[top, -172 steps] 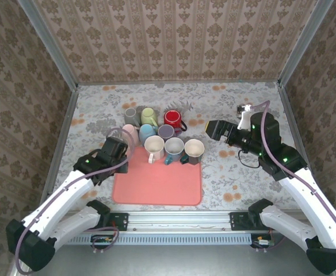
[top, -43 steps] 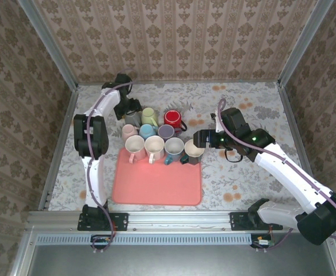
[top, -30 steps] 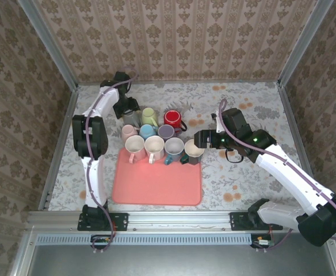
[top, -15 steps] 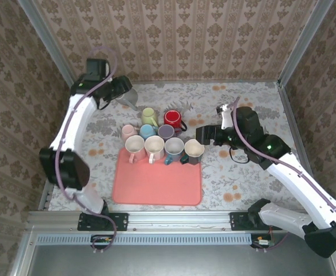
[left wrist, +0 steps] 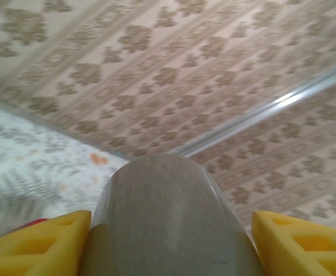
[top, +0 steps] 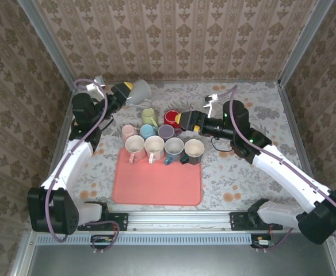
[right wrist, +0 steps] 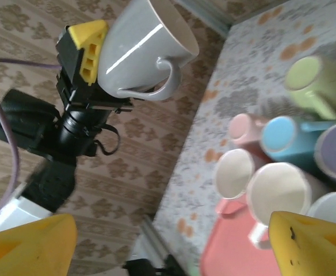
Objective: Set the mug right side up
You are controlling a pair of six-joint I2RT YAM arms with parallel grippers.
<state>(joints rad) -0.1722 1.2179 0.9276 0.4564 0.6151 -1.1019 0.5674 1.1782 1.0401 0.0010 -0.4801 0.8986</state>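
**Left jaws.** Clenched on the grey mug (left wrist: 162, 218). The yellow fingers (left wrist: 35, 241) press on opposite sides of the body at its base end. The handle (right wrist: 151, 89) stands free of the fingers.

**Mug position.** The mug (top: 139, 91) hangs in the air over the back left of the desk (top: 243, 172). It is tilted on its side, with the mouth pointing away from the jaws. It is well apart from the group of mugs (top: 156, 138) below.

**Right jaws.** Spread wide and empty. They hover above the group, near the red mug (top: 172, 118).

**Handling (judged).**
- The mug looks like glazed ceramic: rigid, moderately heavy and breakable if dropped.
- A bright streak on the wall (right wrist: 136, 49) suggests a smooth, slippery surface, so the mug may rotate between the pads while it is turned.
- Take hold across the body, as it is held now. The base-end grip leaves the mouth clear.
- Do not grasp the handle, since it gives a narrow, off-centre hold.
- Set the mug down on bare desk or on the pink mat (top: 156, 184), away from the other mugs.
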